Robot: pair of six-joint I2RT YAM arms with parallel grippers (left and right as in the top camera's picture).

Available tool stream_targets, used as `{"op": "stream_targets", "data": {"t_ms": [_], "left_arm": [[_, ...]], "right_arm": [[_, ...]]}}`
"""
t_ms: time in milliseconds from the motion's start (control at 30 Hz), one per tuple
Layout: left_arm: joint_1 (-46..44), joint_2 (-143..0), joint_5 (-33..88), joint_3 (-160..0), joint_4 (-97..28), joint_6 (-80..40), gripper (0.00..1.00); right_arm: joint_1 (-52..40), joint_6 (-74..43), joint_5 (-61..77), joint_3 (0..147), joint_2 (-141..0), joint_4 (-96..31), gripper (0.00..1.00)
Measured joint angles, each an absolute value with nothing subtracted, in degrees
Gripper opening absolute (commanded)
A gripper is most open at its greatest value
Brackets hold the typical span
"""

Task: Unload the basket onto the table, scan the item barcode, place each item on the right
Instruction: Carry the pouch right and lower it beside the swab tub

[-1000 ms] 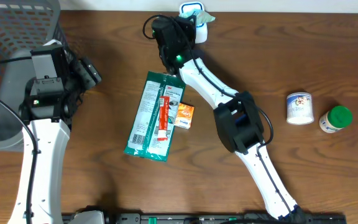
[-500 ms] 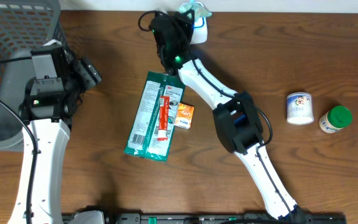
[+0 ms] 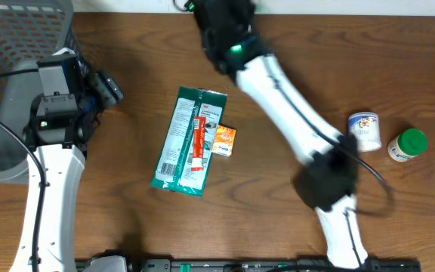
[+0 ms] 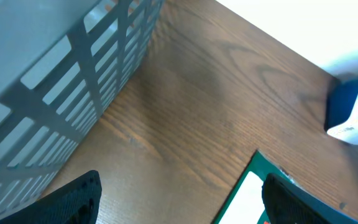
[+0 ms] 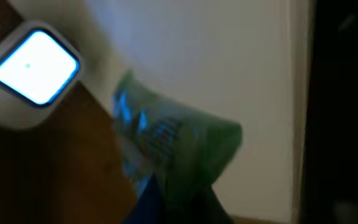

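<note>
Overhead I get even light, but the right arm (image 3: 278,98) is motion-blurred. My right wrist view is dim: green packet (image 5: 173,155) unfocused, scanner (image 5: 36,65) glaring.

We read nothing: print on the flat green-and-white packet (image 3: 183,143) is too small, on the crumpled green pouch (image 5: 173,149) blurred

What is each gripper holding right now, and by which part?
The right gripper is shut on a green packet, gripped at its end nearest the wrist camera; blur hides more. The left gripper is open, holding nothing.
</note>
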State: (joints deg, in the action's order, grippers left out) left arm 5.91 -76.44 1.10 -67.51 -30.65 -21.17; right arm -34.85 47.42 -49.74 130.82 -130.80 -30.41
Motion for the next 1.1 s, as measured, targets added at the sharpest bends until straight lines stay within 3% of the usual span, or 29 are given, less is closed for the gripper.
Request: {"op": "stream_targets", "data": {"t_ms": [167,267,400,667,900,933,967,1033,1067,1100], "left_arm": [[5.9,-76.5,1.1,-67.5,-30.6,-21.2,0.84],[5.9,-76.5,1.1,-67.5,-30.6,-21.2,0.84],[5.9,-76.5,1.1,-67.5,-30.7,-21.2,0.84],[5.9,-76.5,1.1,-67.5,-30.7,-21.2,0.84],[5.9,-76.5,1.1,-67.5,-30.7,-21.2,0.84],[5.9,-76.5,1.1,-67.5,-30.6,-21.2,0.84],[5.9,-76.5,1.1,-67.5,-30.6,-21.2,0.84],[5.9,-76.5,1.1,-67.5,-30.6,-21.2,0.84],[5.9,-76.5,1.1,-67.5,-30.7,-21.2,0.84],[5.9,-76.5,1.1,-67.5,-30.6,-21.2,0.84]], "right_arm": [[-28.8,30.2,-18.2,132.1,-109.9,-64.6,0.01],[-21.4,27.3,-2.7,132.6,-106.0,-79.7,0.01],[-13.3,27.0,7.3,131.6,-106.8,-91.5,0.01],[-4.5,30.0,13.0,115.0,-109.3,-88.6,0.01],[-3.8,33.6,10.7,89.8,-110.3,-64.7,0.01],[-3.8,33.7,10.1,88.4,-110.3,-63.1,0.10],[-3.8,33.6,8.9,85.9,-110.3,-60.5,0.50],[-3.8,34.0,7.1,83.2,-110.3,-57.5,0.63],[-3.8,34.0,6.4,82.6,-110.3,-57.1,0.96],[-3.8,34.3,4.9,81.9,-110.3,-56.6,0.99]]}}
